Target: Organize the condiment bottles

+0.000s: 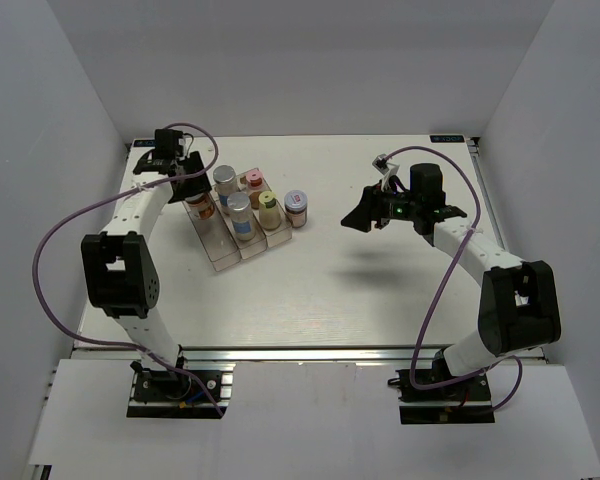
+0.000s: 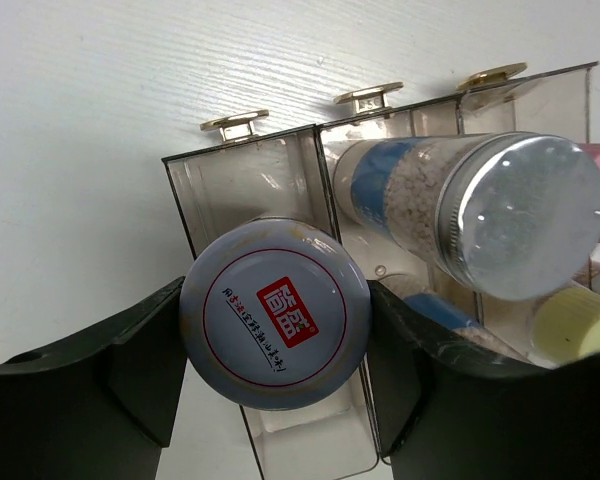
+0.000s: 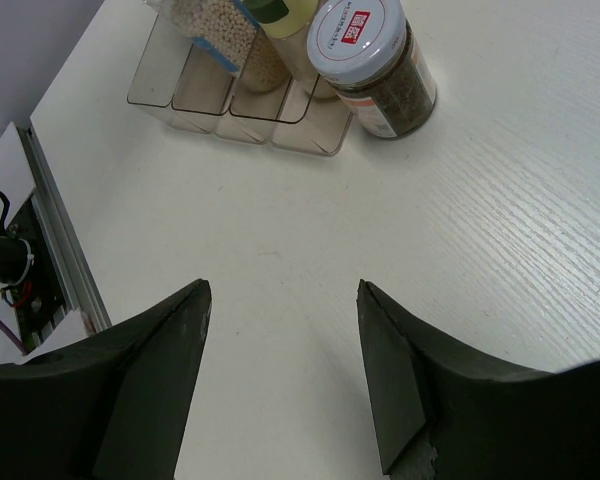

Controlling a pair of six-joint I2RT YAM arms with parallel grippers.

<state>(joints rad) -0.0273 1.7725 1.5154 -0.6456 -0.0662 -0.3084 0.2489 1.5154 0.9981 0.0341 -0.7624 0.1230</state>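
In the left wrist view my left gripper (image 2: 275, 290) is shut on a white-lidded jar with a red logo (image 2: 274, 312), one finger against each side of the lid. The jar hangs over the left compartment of the clear tray (image 2: 240, 170). From above, that gripper (image 1: 192, 190) and jar (image 1: 202, 207) sit at the tray's (image 1: 225, 262) far left end. Two silver-lidded bottles (image 1: 225, 178) (image 1: 239, 205), a pink-lidded one (image 1: 252, 180) and a pale-yellow-lidded one (image 1: 268, 200) stand in the other compartments. A second white-lidded jar (image 1: 296, 203) stands on the table just right of the tray. My right gripper (image 1: 358, 217) hovers open and holds nothing, to the right of that jar.
White walls close in the table on the left, back and right. Through the right wrist camera, the open right gripper (image 3: 282, 288) is over bare table, with the loose jar (image 3: 370, 60) and the tray (image 3: 230, 110) beyond it. A metal rail (image 3: 60, 240) runs along the table's edge.
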